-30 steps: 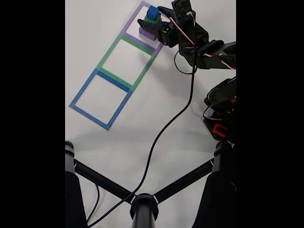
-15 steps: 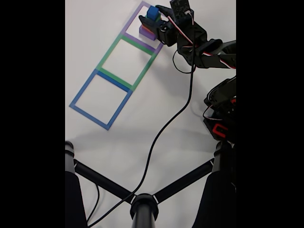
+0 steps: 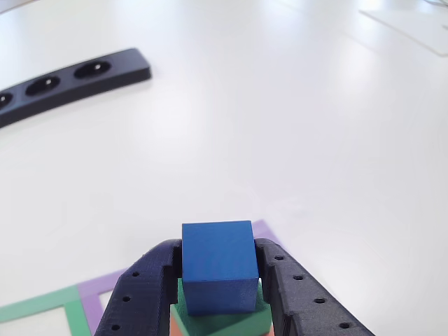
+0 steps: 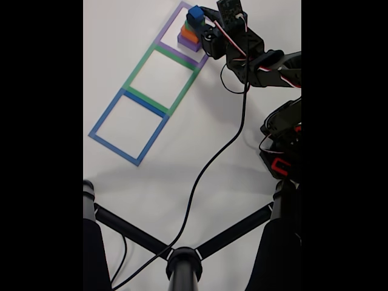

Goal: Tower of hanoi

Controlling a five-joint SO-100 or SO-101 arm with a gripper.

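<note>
In the fixed view the tower stands inside the purple tape square (image 4: 169, 23): purple block (image 4: 188, 42) at the bottom, then salmon-orange block (image 4: 190, 32), green block (image 4: 191, 25) and blue cube (image 4: 195, 14) on top. My gripper (image 4: 199, 19) reaches in from the right at the cube's height. In the other view the blue cube (image 3: 218, 269) sits between my black fingers (image 3: 143, 290), which press both of its sides. My gripper (image 3: 219, 257) is shut on it. The green block (image 3: 225, 324) lies right under the cube, with a sliver of salmon-orange block (image 3: 176, 326) below.
A green tape square (image 4: 140, 65) and a blue tape square (image 4: 106, 113) continue the row toward the lower left. A black cable (image 4: 206, 170) crosses the white table. A black stand (image 4: 182, 267) fills the bottom. A black bar with round holes (image 3: 70, 77) lies far left.
My fingers have closed on the blue cube, uncovering the salmon-orange block. The stack has stayed in the purple square.
</note>
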